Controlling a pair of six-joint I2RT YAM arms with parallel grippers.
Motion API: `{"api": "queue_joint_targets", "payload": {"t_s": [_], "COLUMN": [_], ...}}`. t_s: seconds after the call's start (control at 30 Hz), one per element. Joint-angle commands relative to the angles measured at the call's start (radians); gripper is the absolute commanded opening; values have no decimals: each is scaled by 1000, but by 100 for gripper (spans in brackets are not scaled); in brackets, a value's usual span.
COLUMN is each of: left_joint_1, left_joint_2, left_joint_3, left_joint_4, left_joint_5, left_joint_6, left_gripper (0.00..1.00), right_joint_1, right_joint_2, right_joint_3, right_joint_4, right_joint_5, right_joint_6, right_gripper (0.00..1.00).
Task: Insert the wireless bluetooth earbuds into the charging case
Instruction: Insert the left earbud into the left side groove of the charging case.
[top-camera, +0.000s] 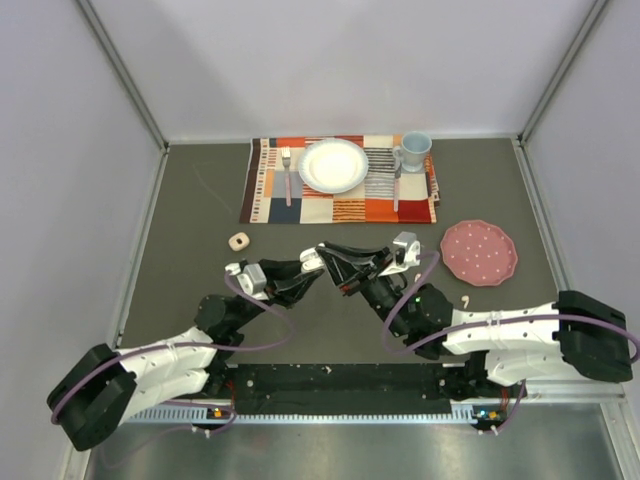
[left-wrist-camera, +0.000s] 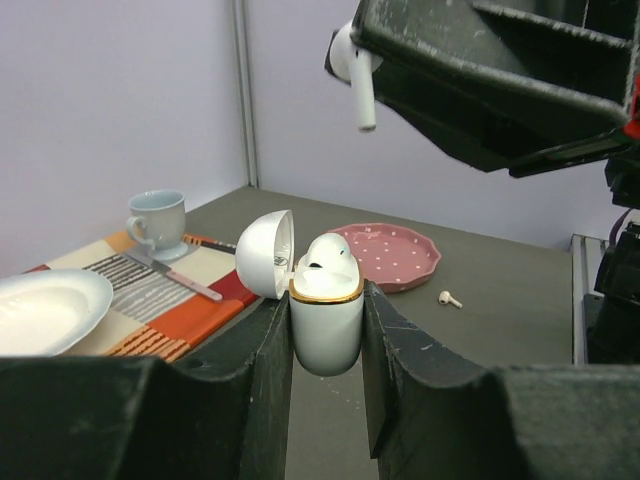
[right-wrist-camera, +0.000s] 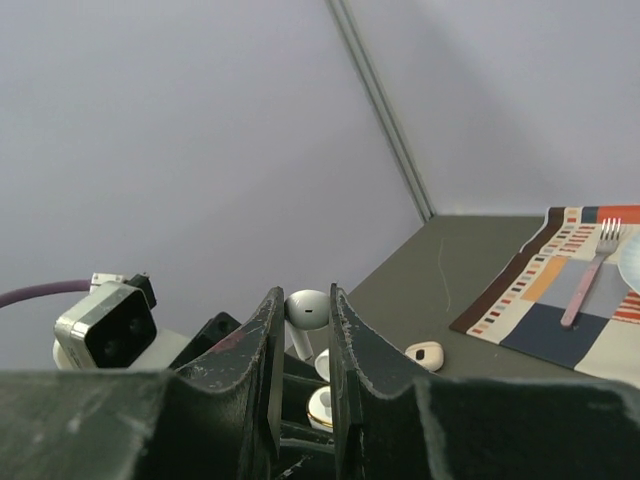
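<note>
Grey table (top-camera: 200, 290); left tool (left-wrist-camera: 327, 305) grips case (left-wrist-camera: 326, 340), right tool (right-wrist-camera: 305, 300) earbud (left-wrist-camera: 366, 100).

The top camera looks down from above and behind the arms (top-camera: 170, 365) over the whole surface (top-camera: 180, 240), while each wrist camera sits low and close, sighting along the left pincer (left-wrist-camera: 327, 305) or right pincer (right-wrist-camera: 303, 300), both catching the case (left-wrist-camera: 326, 335) and placemat (left-wrist-camera: 170, 300).

Both arms stretched inward, left tool (left-wrist-camera: 327, 305) clamped tight, right tool (right-wrist-camera: 304, 303) pinched narrow just above it
</note>
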Motion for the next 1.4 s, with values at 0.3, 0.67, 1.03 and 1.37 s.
{"api": "queue_joint_targets", "payload": {"t_s": [0.3,0.67,1.03,1.37], "left_joint_1": [-6,-5,-8,-6], "left_joint_2": [-76,-80,-82,-93], "left_joint_3": [0,0,3,3], "left_joint_4": [249,238,236,222], "left_joint_5": [-6,-4,8,4], "left_joint_6": [8,16,11,20], "left_gripper": [0,0,0,0], "right_joint_1": [16,16,18,18], "right_joint_2": [53,79,103,132], "right_joint_3": [37,35,43,52], "right_joint_4": [30,23,39,50], "right_joint_5": [-73,-84,-51,-39], "right_joint_6": [142,162,143,142], "right_gripper": [0,0,0,0]}}
